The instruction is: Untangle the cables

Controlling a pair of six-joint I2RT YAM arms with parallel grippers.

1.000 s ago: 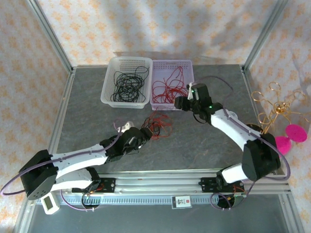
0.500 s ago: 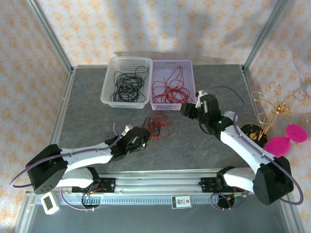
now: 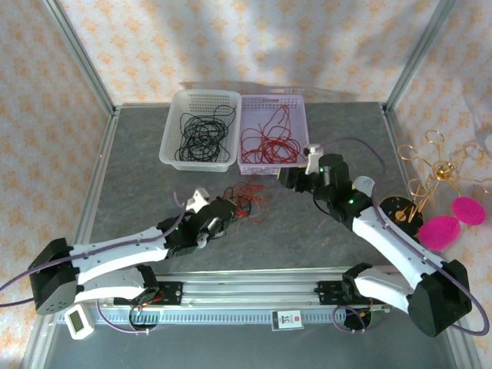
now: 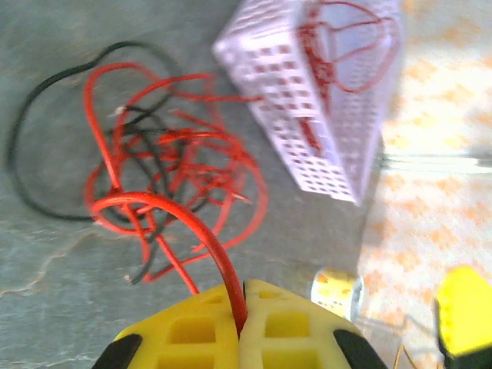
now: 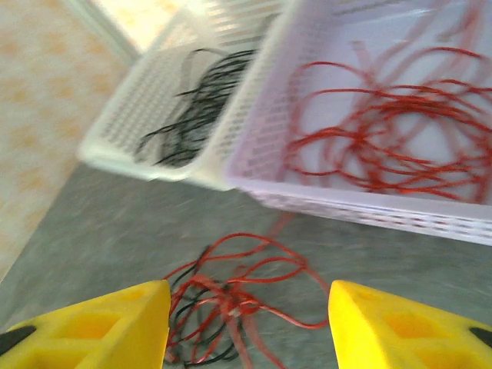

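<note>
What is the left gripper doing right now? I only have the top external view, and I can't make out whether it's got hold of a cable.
Observer: The left wrist view shows the left gripper shut on a red cable, which arches from its tip into the bundle.
Operator: Is that bundle all red?
Observer: No, up close it is red and black wires knotted together, lying on the table.
Operator: And the right gripper?
Observer: In the right wrist view the right gripper is open and holds nothing. The bundle lies ahead of it, on the near side of the lilac basket.
</note>
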